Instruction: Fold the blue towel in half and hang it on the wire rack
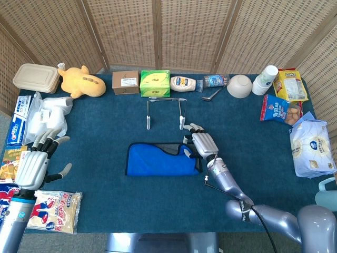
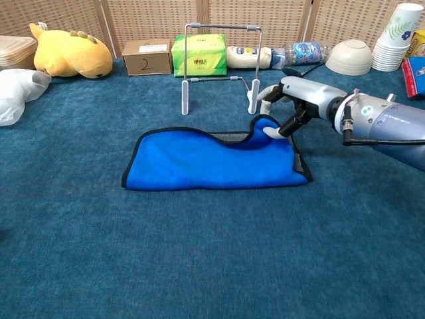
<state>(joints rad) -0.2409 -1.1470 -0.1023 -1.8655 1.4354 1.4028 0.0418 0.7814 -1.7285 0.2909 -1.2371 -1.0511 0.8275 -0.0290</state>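
On blue cloth: blue towel [image 2: 212, 163], corner pinched (raised) by right hand [image 2: 292, 109]

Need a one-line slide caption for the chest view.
Right robot hand pinches the blue towel's raised corner beside the wire rack.

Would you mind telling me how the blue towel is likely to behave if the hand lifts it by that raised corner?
The blue towel looks floppy: its edge curls up where the right hand pinches it, so the rest would probably sag and drape. It seems thin and light, and the fold may fall open. It should hang easily over the wire rack.
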